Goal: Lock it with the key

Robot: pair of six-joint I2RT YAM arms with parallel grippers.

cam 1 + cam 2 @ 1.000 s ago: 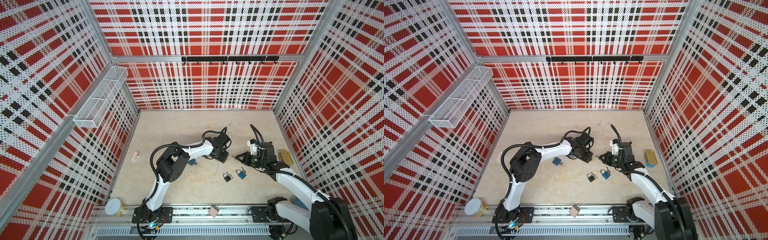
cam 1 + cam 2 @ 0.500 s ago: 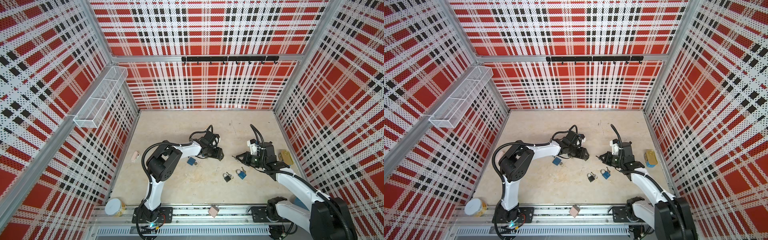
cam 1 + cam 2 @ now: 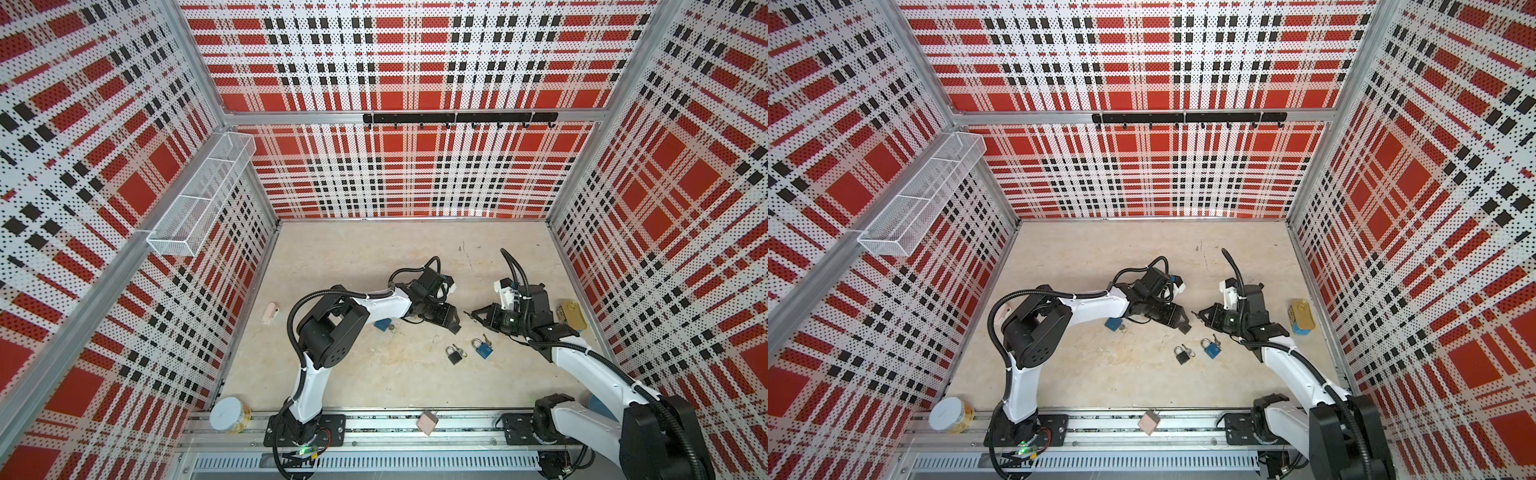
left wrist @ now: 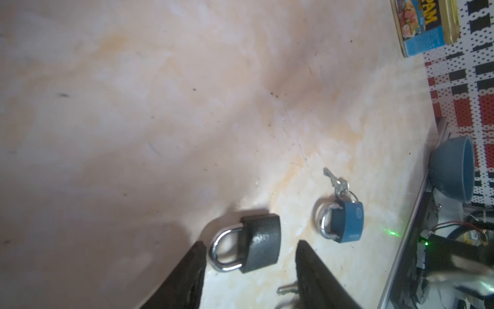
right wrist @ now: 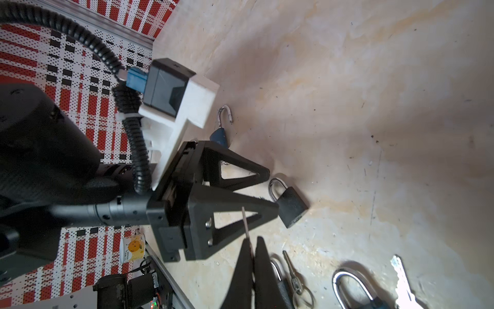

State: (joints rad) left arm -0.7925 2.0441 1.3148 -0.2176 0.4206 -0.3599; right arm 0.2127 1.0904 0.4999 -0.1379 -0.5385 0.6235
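Pushing the key point(image 5: 244, 222), pinched edge-on in the closed right gripper point(image 5: 253, 242), at the black padlock point(image 5: 290, 204) risks skidding it away: that padlock lies loose on the table point(image 5: 374, 107) just beyond the open, empty left gripper point(image 4: 250, 242). Its keyhole is hidden, and whether a fingertip touches it cannot be judged.

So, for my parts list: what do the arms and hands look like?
The left arm and right arm match: white shells, black joint housings, black ribbed cable looping to the wrist. The left hand and right hand each have two black triangular open-frame fingers; a white bracket carries a black camera.
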